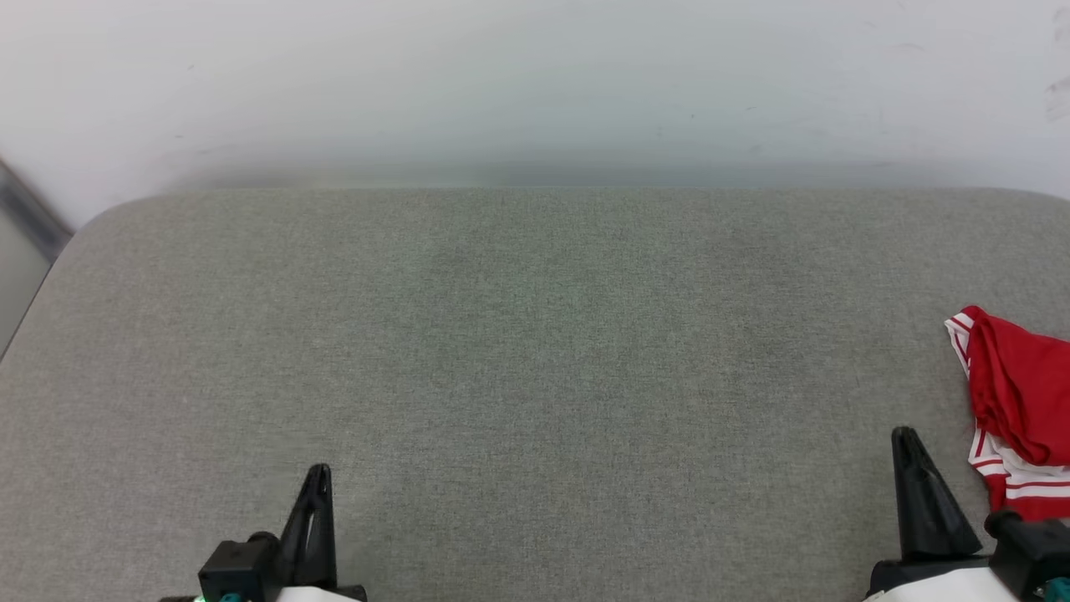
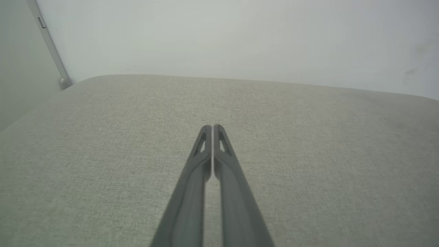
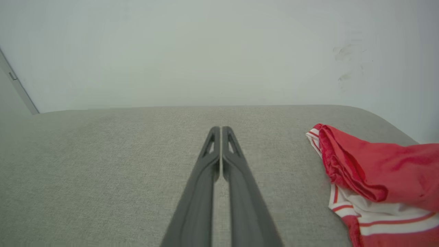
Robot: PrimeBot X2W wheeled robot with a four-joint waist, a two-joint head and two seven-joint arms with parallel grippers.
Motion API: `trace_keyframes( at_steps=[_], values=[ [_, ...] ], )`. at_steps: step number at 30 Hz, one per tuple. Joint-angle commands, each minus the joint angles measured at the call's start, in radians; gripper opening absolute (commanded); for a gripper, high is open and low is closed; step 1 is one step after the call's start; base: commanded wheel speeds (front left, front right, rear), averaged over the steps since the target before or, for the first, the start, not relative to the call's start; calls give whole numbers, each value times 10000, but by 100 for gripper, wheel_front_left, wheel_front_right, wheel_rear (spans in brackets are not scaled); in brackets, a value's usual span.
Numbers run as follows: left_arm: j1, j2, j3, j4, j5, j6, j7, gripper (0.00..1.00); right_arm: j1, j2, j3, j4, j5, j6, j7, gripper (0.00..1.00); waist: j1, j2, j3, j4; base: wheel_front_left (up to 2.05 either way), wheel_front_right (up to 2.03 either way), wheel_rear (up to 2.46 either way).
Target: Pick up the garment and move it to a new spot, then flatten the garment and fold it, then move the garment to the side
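Garment [image 1: 1020,401] is lying bunched at the frame's right edge. Left gripper [image 2: 213,127] and right gripper [image 3: 220,128] are sitting closed, empty; the right one needs opening before reaching for the raised red fold.

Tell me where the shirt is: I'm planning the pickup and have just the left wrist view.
Observer: The shirt lies at the far right of the cushion, cut off by the head view's edge.
Operator: Is the right gripper on it?
Observer: No. The right gripper is shut on nothing, and the shirt lies apart, to its right.
Operator: Is it spread flat?
Observer: No, it's bunched, with red folds over white, red-striped trim.
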Motion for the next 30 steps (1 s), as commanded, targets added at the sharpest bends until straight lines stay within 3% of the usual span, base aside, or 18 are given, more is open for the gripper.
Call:
trace_keyframes(
  at_steps=[1, 30],
  values=[
    [-25, 0, 5, -12, -138, -12, 23, 0, -10, 0, 8, -27, 142, 0, 17, 0, 1, -1, -2, -3, 0, 0, 0],
    [-814, 83, 397, 519, -5450, -431, 1271, 0, -803, -220, 170, 704, 5688, -2, 1125, 0, 1, -1, -92, -121, 0, 0, 0]
  ],
)
